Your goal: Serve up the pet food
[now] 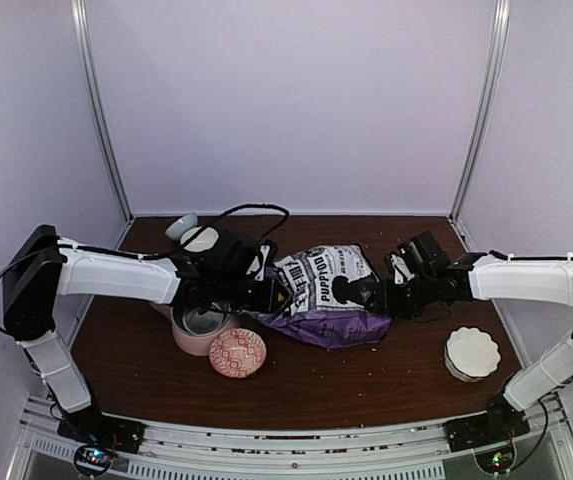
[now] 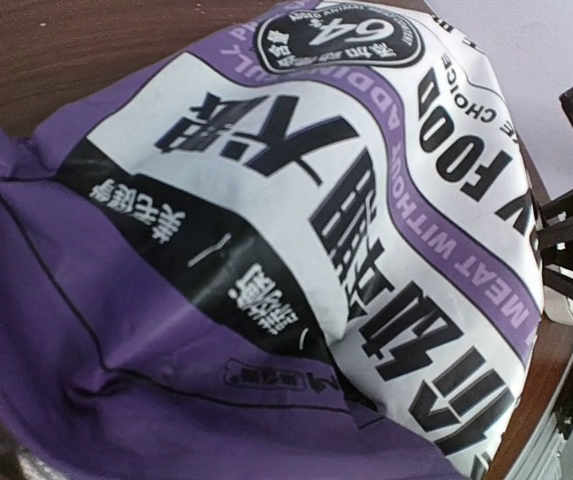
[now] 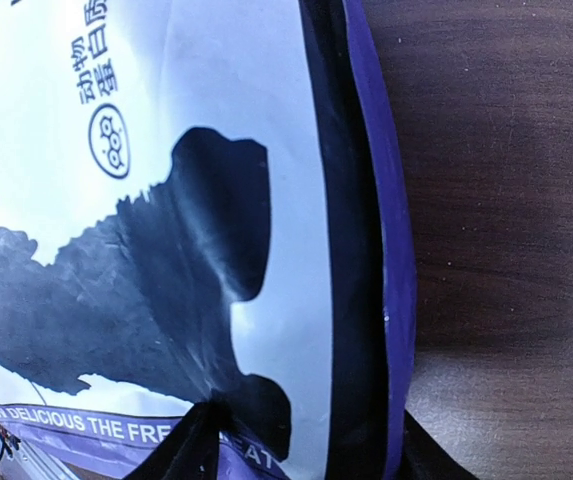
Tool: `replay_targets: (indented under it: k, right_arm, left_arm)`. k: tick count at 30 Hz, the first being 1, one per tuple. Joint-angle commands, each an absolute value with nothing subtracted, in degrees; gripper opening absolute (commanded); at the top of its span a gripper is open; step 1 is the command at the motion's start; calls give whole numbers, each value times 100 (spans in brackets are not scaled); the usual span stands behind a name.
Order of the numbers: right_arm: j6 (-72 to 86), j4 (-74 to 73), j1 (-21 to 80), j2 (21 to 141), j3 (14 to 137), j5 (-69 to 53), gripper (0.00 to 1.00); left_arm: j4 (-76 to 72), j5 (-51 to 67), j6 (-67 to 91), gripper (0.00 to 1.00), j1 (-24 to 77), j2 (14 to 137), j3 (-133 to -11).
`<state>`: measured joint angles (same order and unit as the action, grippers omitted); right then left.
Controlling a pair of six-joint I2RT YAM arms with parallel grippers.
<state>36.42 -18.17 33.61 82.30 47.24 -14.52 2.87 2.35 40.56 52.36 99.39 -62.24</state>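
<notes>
Bench (image 1: 366, 390), left of centre: a pink feeder (image 1: 188, 343) with a steel bowl, and a red patterned dish (image 1: 237, 353) just beside it on the near side. The left gripper (image 1: 269, 292) is at the left end of the pet food bag (image 1: 316, 280). Its fingers are hidden, so I cannot tell whether they grip. The bag lies at mid-bench, label up. The right gripper (image 1: 375, 308) is at the bag's right end, its fingers (image 3: 188, 450) spread and straddling the purple edge. A white fluted bowl (image 1: 471, 352) stands near the right edge, well apart.
</notes>
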Motion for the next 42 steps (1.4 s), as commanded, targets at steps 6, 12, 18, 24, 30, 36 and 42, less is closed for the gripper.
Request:
replay_targets:
  k: [6,12,18,24,30,36,42]
  right_arm:
    - [3751,-1570,3457,8128,4658,-1824,54]
    - [3773,-1679,3454,7897,4648,-1667,55]
    - [3651,-2121,3458,7562,4784,-1374,73]
    - [3352,-3038,3465,7060,5312,-603,87]
    - [3116,-3670,3759,6691,6128,-77,90]
    - [2946,-3704,4652,7052,7151,-71,91]
    - [2707,-3636,5497,7813,8096,25,90]
  left_arm:
    - [-1026,2722,4014,0,5415,10055,-6545]
    - [-1578,2985,4481,0,5284,9534,-6183]
    - [-1376,2876,4505,0,5273,9014,-6111]
    - [-1287,2734,4458,0,5268,8500,-6013]
    - [-1231,2648,4414,0,5265,8199,-5959]
    - [-1272,2612,4440,0,5264,8000,-5873]
    - [-1389,2610,4475,0,5265,7883,-5767]
